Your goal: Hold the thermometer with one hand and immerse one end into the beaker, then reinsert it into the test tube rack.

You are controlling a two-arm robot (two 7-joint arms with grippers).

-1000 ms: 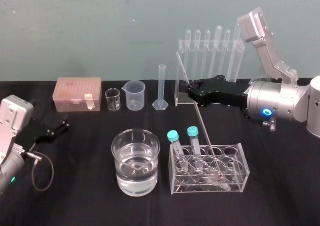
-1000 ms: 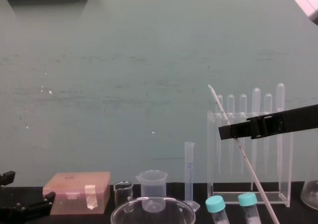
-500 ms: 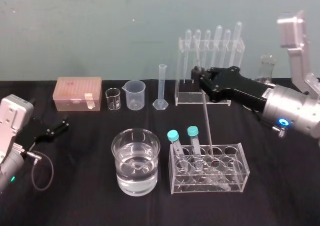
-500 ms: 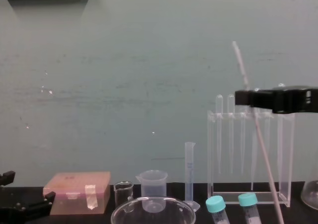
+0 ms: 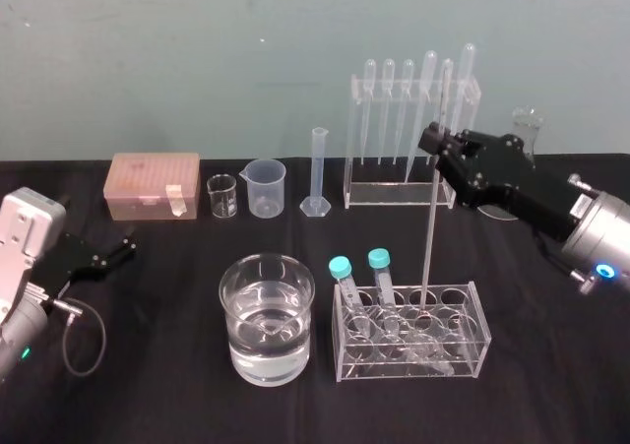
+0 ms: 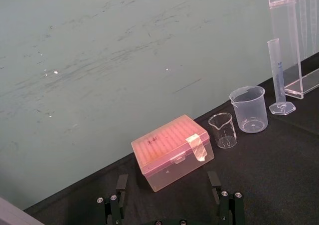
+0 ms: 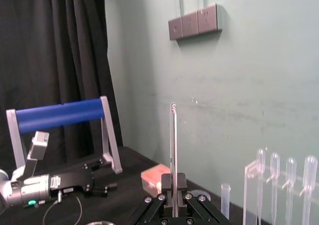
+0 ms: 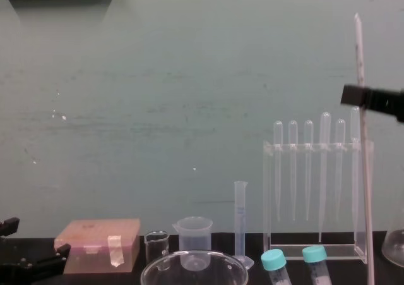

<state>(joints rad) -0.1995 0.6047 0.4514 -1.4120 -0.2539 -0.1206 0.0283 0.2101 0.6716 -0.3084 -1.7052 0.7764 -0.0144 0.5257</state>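
The thermometer stands almost upright, a thin pale rod. Its lower end rests in a hole of the low clear test tube rack, beside two blue-capped tubes. My right gripper is shut on the rod's upper part, well above the rack, and its tip sticks up past the fingers. The beaker, wide and half full of water, sits left of the rack. My left gripper lies parked on the table at the far left, open and holding nothing.
Along the back stand a pink lidded box, a tiny glass beaker, a plastic spouted beaker, a graduated cylinder and a tall clear stand of pipettes. A glass flask sits behind the right arm.
My right gripper swung to the right, still shut on the thermometer. The rod tipped from leaning left to nearly upright, its lower end staying in the low rack. The left arm stayed put.
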